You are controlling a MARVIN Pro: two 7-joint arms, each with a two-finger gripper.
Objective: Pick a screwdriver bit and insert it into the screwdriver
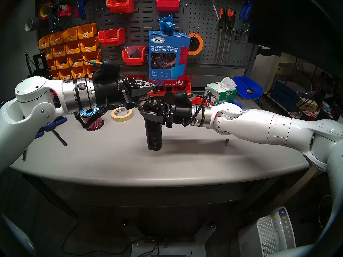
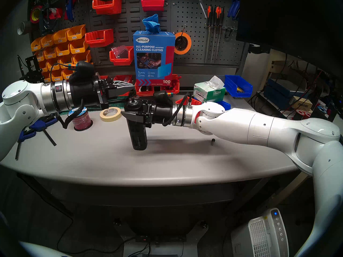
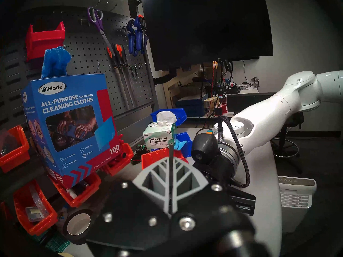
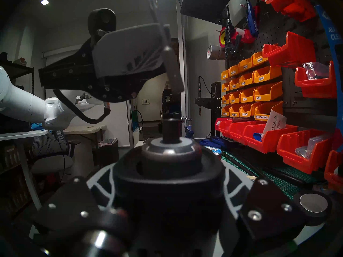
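Note:
The screwdriver [image 1: 154, 136] is a thick black column standing upright near the table's middle, silver ring and socket [image 1: 151, 102] on top. My right gripper [image 1: 143, 108] is shut on its upper part from the right. It also shows in the head right view [image 2: 139, 138] and close up in the right wrist view [image 4: 169, 154]. My left gripper [image 1: 154, 86] is shut on the screwdriver bit [image 3: 171, 151], a thin dark rod that sticks out past the fingertips. It hovers above and slightly behind the socket. In the right wrist view the bit [image 4: 156, 10] sticks out above and below the left gripper.
A small black-knobbed pin [image 1: 226, 141] lies on the table under my right forearm. A masking tape roll [image 1: 122, 113] and a wire spool [image 1: 91, 119] sit to the left. A cleaning cloths box [image 1: 168, 56], red bins and a Kimtech box [image 1: 220, 93] stand behind.

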